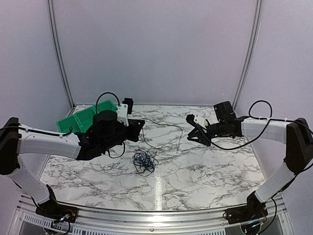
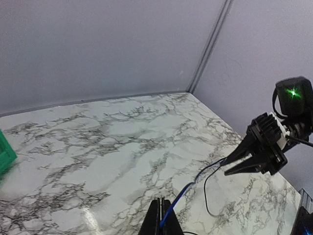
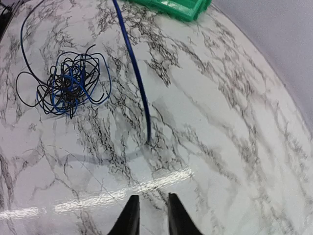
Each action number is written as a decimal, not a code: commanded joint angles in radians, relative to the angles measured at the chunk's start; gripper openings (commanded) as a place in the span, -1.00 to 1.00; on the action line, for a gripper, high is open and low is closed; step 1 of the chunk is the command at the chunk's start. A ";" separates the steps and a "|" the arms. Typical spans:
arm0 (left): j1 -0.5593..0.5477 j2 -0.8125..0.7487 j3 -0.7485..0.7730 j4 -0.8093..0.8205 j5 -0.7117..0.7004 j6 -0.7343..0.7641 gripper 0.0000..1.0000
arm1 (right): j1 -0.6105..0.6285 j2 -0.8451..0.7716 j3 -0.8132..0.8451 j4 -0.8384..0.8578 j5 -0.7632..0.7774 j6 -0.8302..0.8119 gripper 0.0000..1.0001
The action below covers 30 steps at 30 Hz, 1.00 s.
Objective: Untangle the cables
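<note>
A small knot of thin black and blue cables [image 1: 145,160] lies on the marble table [image 1: 210,171] between the arms; it also shows in the right wrist view [image 3: 68,83]. My left gripper [image 1: 141,123] is shut on one long blue cable [image 2: 188,188], its fingers [image 2: 154,220] pinched together on it. That blue cable [image 3: 137,73] runs across the table, and its free end swings loose just ahead of my right gripper [image 3: 150,215]. My right gripper [image 1: 194,133] is open and empty, low over the table. A thin black strand [image 2: 207,196] curves beside the blue one.
A green plastic bin [image 1: 83,120] stands at the back left behind my left arm; its corner shows in the right wrist view [image 3: 171,7]. Grey walls close in the table at the back and sides. My right gripper appears in the left wrist view [image 2: 244,161].
</note>
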 commanded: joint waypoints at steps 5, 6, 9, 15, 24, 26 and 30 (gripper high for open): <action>0.100 -0.292 -0.017 -0.205 -0.176 0.064 -1.00 | -0.011 0.049 0.006 -0.138 0.031 -0.011 -0.07; 0.112 -0.321 -0.009 -0.262 -0.197 0.076 -1.00 | -0.008 0.054 0.010 -0.143 0.038 -0.013 -0.07; 0.151 -0.408 0.030 -0.438 -0.273 0.118 -1.00 | 0.012 0.062 0.021 -0.154 0.070 -0.013 -0.07; 0.235 -0.554 0.062 -0.632 -0.418 0.217 -1.00 | 0.059 0.054 0.019 -0.153 0.119 -0.027 -0.07; 0.409 -0.620 0.085 -0.774 -0.545 0.287 -1.00 | 0.105 0.054 0.022 -0.162 0.171 -0.043 -0.11; 0.470 -0.583 0.096 -0.815 -0.562 0.288 -1.00 | 0.110 0.053 0.024 -0.164 0.176 -0.046 -0.12; 0.571 -0.480 0.135 -0.845 -0.557 0.296 -1.00 | 0.114 0.046 0.020 -0.164 0.183 -0.053 -0.14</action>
